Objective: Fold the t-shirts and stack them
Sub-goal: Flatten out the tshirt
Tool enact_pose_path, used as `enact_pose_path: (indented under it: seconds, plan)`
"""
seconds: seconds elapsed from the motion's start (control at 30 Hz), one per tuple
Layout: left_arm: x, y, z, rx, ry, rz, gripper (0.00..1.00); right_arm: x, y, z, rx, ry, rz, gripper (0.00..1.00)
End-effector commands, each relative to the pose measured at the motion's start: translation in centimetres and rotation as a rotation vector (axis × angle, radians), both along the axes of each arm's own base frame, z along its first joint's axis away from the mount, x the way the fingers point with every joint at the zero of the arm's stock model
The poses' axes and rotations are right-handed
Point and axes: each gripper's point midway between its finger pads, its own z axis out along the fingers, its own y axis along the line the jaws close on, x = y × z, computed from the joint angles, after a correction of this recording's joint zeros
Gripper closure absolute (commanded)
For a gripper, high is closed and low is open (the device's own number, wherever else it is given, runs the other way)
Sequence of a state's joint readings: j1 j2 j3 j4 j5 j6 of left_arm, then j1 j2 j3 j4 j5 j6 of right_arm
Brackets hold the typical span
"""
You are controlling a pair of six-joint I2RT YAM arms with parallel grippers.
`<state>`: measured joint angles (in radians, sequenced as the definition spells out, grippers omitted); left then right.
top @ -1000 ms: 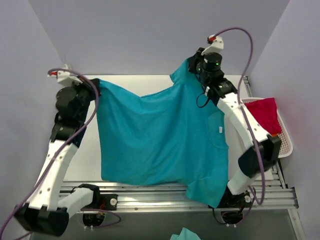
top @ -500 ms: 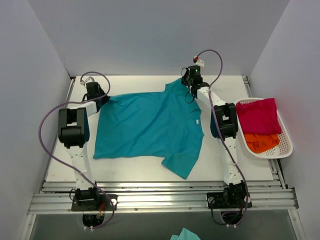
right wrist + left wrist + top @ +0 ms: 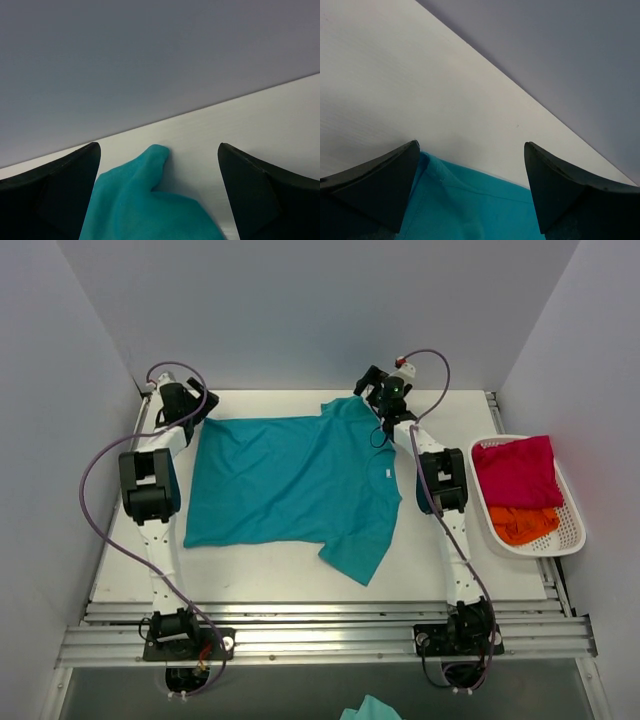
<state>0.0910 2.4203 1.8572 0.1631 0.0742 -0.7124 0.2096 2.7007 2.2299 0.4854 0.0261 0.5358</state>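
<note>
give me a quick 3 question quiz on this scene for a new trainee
1. True or false: the teal t-shirt is folded in half on the table.
2. What lies in the white basket? A) a teal shirt only B) the crimson t-shirt and the orange t-shirt C) nothing
3. Are the left gripper and the right gripper open or shut?

Key:
1. False. It lies spread out, unfolded.
2. B.
3. Both are open, with the fingers set apart on either side of a far corner of the teal cloth.
</note>
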Motion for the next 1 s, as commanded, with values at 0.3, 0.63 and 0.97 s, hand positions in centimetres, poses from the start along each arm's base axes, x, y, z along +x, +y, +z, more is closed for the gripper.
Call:
enact_pose_path:
  seconds: [0.3,0.63,0.97]
  plan:
    - [-8.9,2.1,17.3,0.104,-0.251,0.169,0.06,-8.7,-4.6,15.4,-0.061,-0.153,-0.185,0.0]
    - [-25.5,-8.8,14.8,0.209,-0.123,0.113,0.06,-28.8,2.5,14.1,-0.117,-0.022,-0.154,0.0]
    - [-36.4,-8.5,9.5,0.158,-0.028,0.113,0.02,-45.4,-2.0,5.0,0.016,0.228,-0.218,0.0]
